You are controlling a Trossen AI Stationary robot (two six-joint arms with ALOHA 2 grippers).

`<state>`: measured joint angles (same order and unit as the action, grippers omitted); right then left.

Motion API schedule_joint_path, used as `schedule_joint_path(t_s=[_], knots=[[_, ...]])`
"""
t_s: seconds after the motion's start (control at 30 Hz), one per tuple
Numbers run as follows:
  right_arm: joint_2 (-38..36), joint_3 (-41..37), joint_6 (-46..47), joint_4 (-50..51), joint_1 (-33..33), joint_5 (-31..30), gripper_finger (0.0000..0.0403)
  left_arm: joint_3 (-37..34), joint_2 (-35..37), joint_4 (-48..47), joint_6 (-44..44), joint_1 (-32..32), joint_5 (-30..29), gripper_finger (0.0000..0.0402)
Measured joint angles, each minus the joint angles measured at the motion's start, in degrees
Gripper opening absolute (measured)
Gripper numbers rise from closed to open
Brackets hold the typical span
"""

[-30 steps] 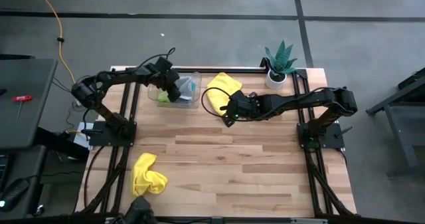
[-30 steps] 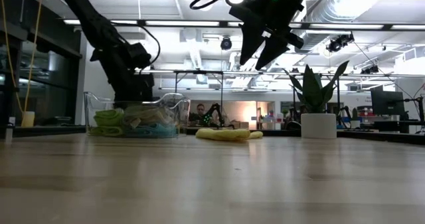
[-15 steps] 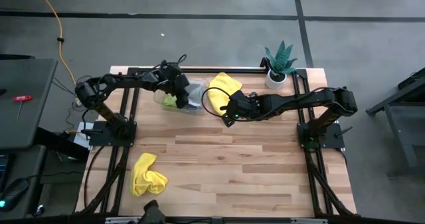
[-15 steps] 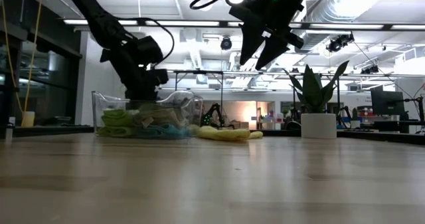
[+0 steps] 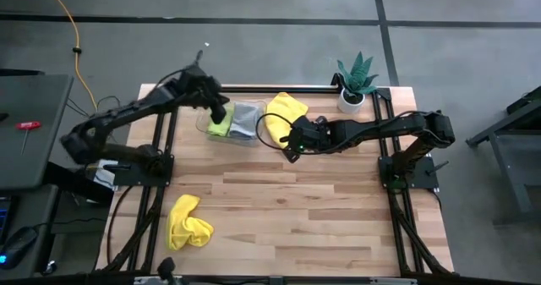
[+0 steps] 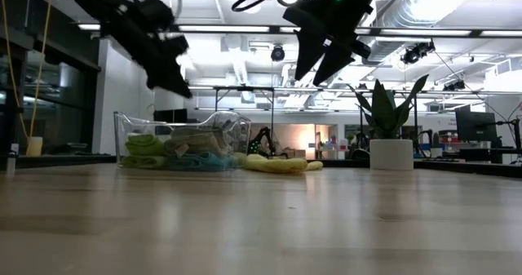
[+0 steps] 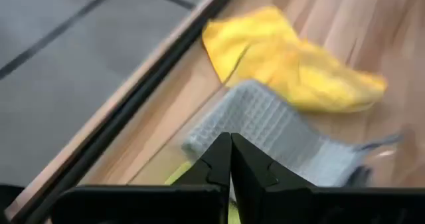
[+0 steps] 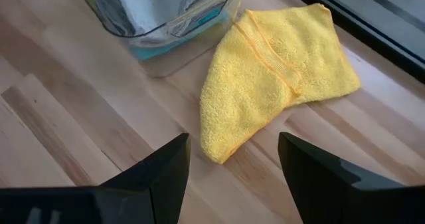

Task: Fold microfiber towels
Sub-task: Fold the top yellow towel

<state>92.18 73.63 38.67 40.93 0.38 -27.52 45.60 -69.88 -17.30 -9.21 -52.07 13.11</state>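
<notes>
Both pairs of jaws are empty: my left gripper, clenched shut, hangs above the clear tray at the bench's far side, where grey, lime and what looks like teal towels lie. My right gripper, partly open, hovers over the yellow towel beside the tray. Another yellow towel lies near-left.

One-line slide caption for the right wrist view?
Open right gripper hovers over a crumpled yellow towel beside the clear tray.
</notes>
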Motion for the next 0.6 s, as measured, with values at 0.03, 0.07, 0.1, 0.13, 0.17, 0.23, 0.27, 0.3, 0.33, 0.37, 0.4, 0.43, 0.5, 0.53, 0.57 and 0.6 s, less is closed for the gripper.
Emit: schedule_joint_path(t_s=[0.03, 0.07, 0.1, 0.13, 0.17, 0.23, 0.27, 0.3, 0.33, 0.37, 0.4, 0.43, 0.5, 0.53, 0.57, 0.6], knots=[[0.0, 0.0, -0.7, 0.0, 0.0, 0.3, 0.0222, 0.0, 1.9, -0.8, 1.5, -0.3, 1.2, 0.0000], [0.0, 0.0, -1.8, 0.1, 0.0, 1.1, 0.0222, 0.0, 3.8, -1.4, 3.2, -0.6, 3.2, 0.0000], [0.0, 0.0, -3.3, 0.5, 0.0, 2.4, 0.0222, -0.4, 5.7, -1.3, 5.3, -0.6, 5.6, 0.0000], [0.0, 0.0, -4.8, 1.1, 0.0, 4.0, 0.0222, -1.4, 8.1, -1.0, 7.7, -0.3, 8.5, 0.0000], [0.0, 0.0, -6.0, 2.2, 0.0, 5.6, 0.0222, -2.5, 10.3, -0.7, 10.0, 0.4, 11.0, 0.0000], [0.0, -0.8, -7.7, 3.8, 0.0, 7.3, 0.0222, -5.2, 14.8, 0.7, 13.9, 3.5, 11.9, 0.0000], [0.0, -1.6, -8.4, 4.6, 0.0, 8.0, 0.0222, -6.8, 17.1, 1.1, 15.8, 5.8, 10.9, 0.0000], [-0.3, -2.9, -8.9, 5.5, 0.0, 9.0, 0.0222, -8.2, 19.1, 1.2, 18.0, 8.5, 9.1, 0.0000], [-0.7, -4.6, -9.2, 6.0, 0.0, 10.3, 0.0222, -9.6, 20.8, 1.2, 20.6, 11.5, 7.0, 0.0000], [-1.2, -6.5, -9.2, 5.8, 0.0, 11.8, 0.0222, -10.9, 22.5, 1.0, 23.4, 14.8, 4.8, 0.0000], [-2.1, -8.7, -9.0, 5.1, -0.2, 13.0, 0.0222, -11.8, 24.1, 0.7, 26.3, 18.1, 2.6, 0.0000], [-3.2, -11.5, -8.8, 4.1, -0.4, 14.0, 0.0222, -12.4, 25.7, 0.9, 29.0, 21.5, 0.6, 0.0000], [-5.8, -17.0, -7.6, -1.0, -0.7, 15.7, 0.0222, -12.9, 28.5, 1.8, 33.9, 28.9, -4.8, 0.0000], [-7.4, -19.8, -6.7, -4.9, -1.1, 16.6, 0.0222, -12.9, 29.4, 2.6, 36.1, 32.4, -8.1, 0.0000], [-9.0, -22.7, -6.1, -9.6, -1.6, 18.0, 0.0222, -12.9, 30.1, 3.9, 37.7, 35.9, -11.4, 0.0000], [-10.2, -25.2, -5.6, -14.4, -2.5, 19.1, 0.0222, -12.9, 30.7, 5.8, 39.1, 39.2, -14.7, 0.0000]])
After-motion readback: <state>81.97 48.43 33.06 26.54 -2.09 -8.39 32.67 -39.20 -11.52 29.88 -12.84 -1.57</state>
